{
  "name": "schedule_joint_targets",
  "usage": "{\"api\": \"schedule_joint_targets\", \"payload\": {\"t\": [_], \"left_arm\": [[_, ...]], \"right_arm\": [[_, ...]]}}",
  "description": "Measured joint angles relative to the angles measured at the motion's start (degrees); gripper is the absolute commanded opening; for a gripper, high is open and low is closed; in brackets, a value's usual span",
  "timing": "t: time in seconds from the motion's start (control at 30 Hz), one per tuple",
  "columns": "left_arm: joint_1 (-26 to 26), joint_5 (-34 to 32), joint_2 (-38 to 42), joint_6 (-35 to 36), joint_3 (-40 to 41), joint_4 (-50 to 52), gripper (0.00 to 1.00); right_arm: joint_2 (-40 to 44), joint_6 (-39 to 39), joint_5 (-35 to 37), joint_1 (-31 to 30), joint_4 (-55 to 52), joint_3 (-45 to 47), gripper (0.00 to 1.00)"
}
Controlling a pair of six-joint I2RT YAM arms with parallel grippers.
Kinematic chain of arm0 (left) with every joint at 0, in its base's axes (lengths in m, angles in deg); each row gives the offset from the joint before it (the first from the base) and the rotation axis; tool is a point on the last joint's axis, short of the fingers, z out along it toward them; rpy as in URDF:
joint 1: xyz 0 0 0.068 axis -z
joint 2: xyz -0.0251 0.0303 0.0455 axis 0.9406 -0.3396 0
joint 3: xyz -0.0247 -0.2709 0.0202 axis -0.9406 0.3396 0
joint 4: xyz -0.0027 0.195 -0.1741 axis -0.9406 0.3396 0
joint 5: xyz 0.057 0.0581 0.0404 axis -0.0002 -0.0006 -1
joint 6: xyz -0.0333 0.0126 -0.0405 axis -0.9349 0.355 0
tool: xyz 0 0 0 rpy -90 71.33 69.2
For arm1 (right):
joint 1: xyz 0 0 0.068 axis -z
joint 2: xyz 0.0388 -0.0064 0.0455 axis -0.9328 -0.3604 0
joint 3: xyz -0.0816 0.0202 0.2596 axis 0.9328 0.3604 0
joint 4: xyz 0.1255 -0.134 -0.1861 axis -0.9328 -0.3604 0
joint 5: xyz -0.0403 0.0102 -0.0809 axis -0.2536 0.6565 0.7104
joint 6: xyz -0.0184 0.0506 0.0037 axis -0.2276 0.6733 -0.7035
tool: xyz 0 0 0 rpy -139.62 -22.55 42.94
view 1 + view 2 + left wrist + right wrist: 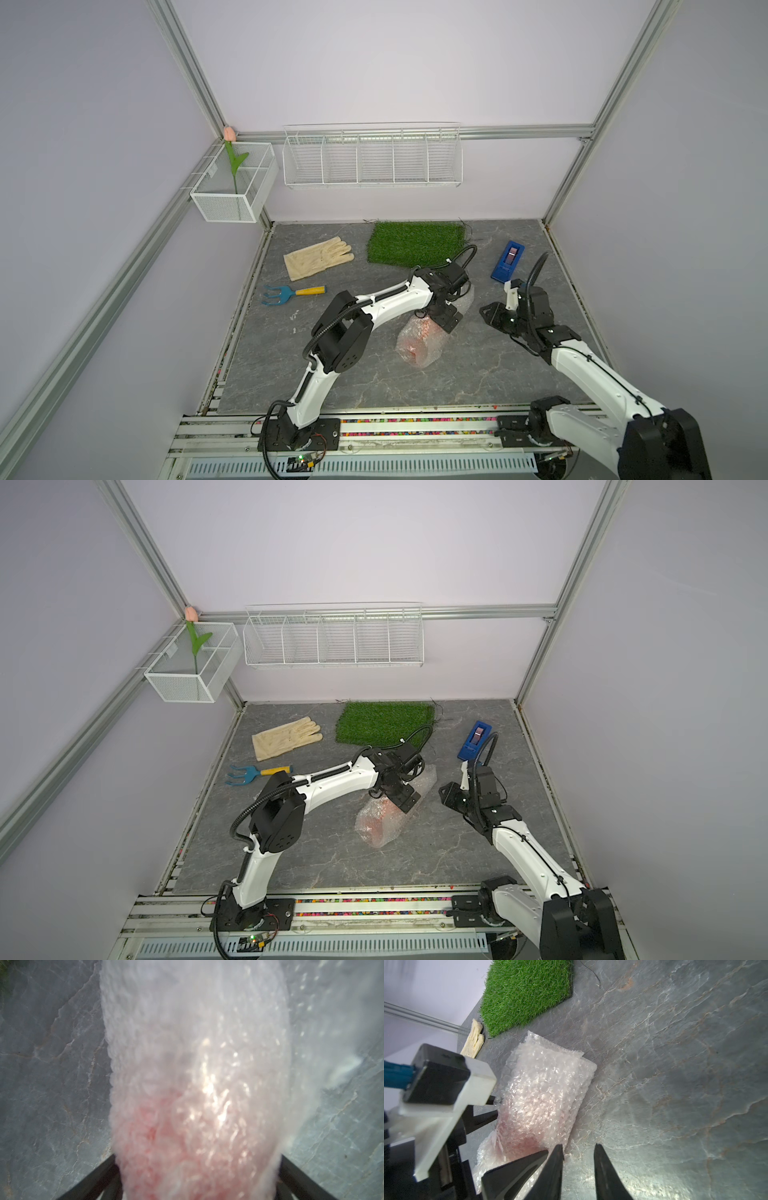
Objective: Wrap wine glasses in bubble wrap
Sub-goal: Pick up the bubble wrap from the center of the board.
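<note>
The wine glass (158, 1147) shows only as a red-orange blur inside the rolled bubble wrap (415, 347) (376, 825), which lies as a bundle on the grey table. My left gripper (446, 322) (405, 800) (198, 1157) is open and reaches down over the middle of the bundle, one black finger on each side. In the right wrist view the bubble wrap (546, 1084) lies next to my right gripper (578, 1147), which stands open by a narrow gap with only table between its fingers. My right gripper (492, 311) (448, 791) hovers to the right of the bundle.
A green turf mat (415, 243) lies at the back, with a cream glove (318, 257) to its left and a blue hand rake (291, 293) nearer the front. A blue tape dispenser (508, 261) sits at the back right. White wire baskets (372, 158) hang on the wall.
</note>
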Motion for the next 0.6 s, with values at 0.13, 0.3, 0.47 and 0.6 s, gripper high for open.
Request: {"api": "schedule_joint_targets", "payload": {"t": [0.13, 0.3, 0.47, 0.6], "left_arm": [[0.0, 0.2, -0.7, -0.3, -0.3, -0.3, 0.9], [-1.5, 3.8, 1.1, -1.0, 3.0, -5.4, 0.81], [-5.0, 10.0, 9.5, -2.7, 16.1, -16.5, 0.8], [-6.9, 13.2, 17.9, -3.9, 25.3, -26.5, 0.8]], "right_arm": [[2.3, -0.1, -0.1, 0.0, -1.4, 0.0, 0.29], [6.8, -0.7, 0.1, 0.0, -5.2, -0.2, 0.3], [11.0, -1.7, 1.2, 1.8, -9.1, -1.4, 0.3], [12.8, -1.9, 1.6, 2.3, -10.8, -1.8, 0.3]]}}
